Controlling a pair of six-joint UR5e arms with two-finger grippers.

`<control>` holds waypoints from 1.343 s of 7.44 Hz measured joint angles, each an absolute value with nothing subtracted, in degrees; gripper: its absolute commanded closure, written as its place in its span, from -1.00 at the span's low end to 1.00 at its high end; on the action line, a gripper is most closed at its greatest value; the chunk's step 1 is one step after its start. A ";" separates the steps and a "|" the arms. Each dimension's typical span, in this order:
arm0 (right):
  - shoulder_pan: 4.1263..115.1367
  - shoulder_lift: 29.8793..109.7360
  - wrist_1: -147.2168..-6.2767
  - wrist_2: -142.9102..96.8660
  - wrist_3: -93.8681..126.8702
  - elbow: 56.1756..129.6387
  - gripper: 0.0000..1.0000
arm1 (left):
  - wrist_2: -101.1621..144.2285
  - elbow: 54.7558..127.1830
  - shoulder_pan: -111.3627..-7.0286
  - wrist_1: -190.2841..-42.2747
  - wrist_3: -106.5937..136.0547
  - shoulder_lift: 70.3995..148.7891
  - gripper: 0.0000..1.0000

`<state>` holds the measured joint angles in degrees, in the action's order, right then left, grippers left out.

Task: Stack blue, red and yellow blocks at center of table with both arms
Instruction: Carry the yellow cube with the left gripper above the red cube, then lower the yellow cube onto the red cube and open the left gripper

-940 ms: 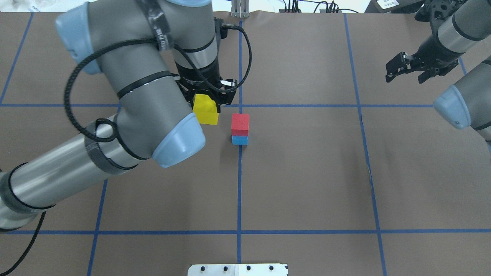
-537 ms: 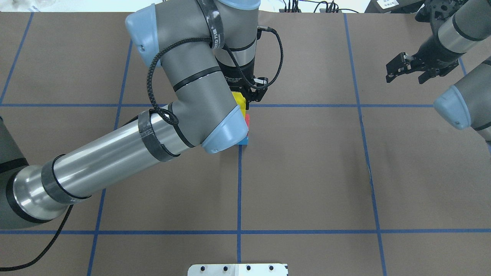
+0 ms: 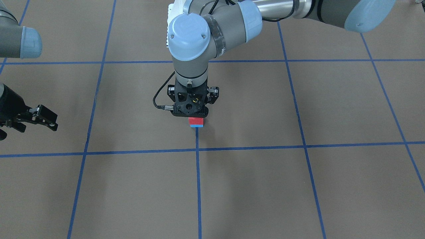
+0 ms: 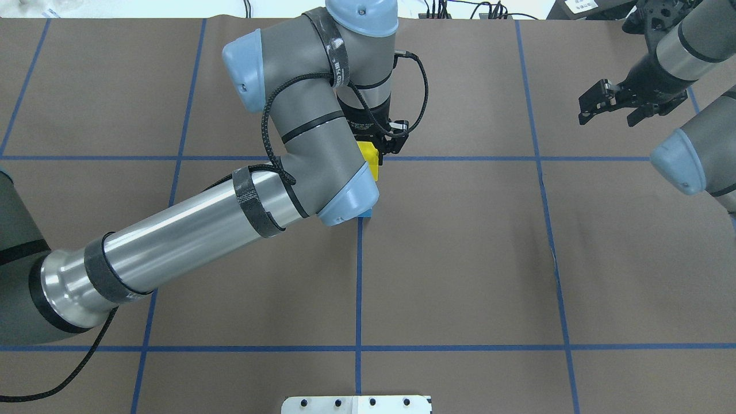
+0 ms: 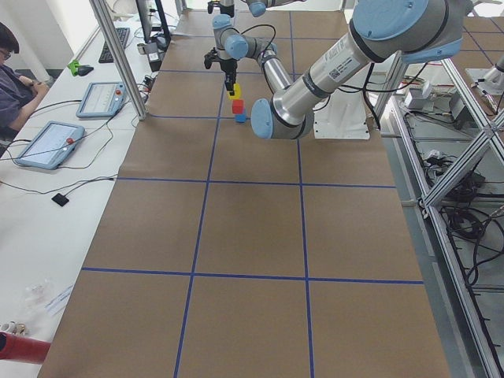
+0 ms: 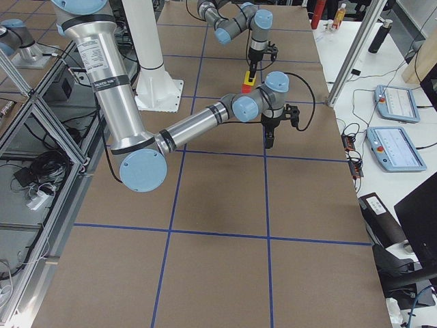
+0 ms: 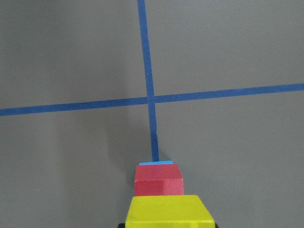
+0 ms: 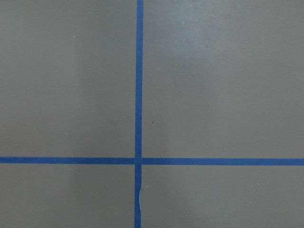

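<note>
The brown table point(image 4: 460, 259) is marked into large squares by blue tape lines, and the stack stands on one of these lines near the middle crossing. The blue block point(image 3: 196, 125) lies on the table with the red block point(image 7: 158, 180) squarely on top of it. The left gripper point(image 3: 192, 111) points straight down over the pair, its fingers clamped on the yellow block point(image 7: 168, 211). The yellow block sits just above the red one. Whether the two faces touch cannot be told from any view.

The step in hand appears to be placing the third and last block. In the left wrist view the yellow block looks slightly to one side of the red, though the camera's angle may account for that. To do it well, the arm should square the yellow block's edges with the red block's before lowering. The descent should be slow and vertical until the faces meet. The fingers should part only once the block is seated. The lift should then go straight up, since a sideways drag could topple the narrow column.

The right gripper point(image 4: 608, 112) hangs well apart at the table's far right, fingers spread and empty, clear of the work.
</note>
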<state>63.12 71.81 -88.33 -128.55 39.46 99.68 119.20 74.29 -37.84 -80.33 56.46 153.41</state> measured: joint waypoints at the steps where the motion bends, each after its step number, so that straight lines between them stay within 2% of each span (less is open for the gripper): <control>1: 63.11 71.81 -88.33 -128.56 39.46 99.66 -0.99 | 119.06 74.00 -37.76 -80.72 56.46 153.32 1.00; 9: 63.11 71.79 -88.33 -128.58 39.41 99.51 -0.99 | 118.61 74.25 -36.53 -80.34 56.62 152.32 1.00; 10: 63.11 71.80 -88.33 -128.59 39.34 99.50 -0.99 | 118.58 74.29 -36.51 -80.33 56.70 152.27 0.40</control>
<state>63.11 71.80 -88.33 -128.59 39.34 99.50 118.58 74.29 -36.51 -80.33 56.70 152.27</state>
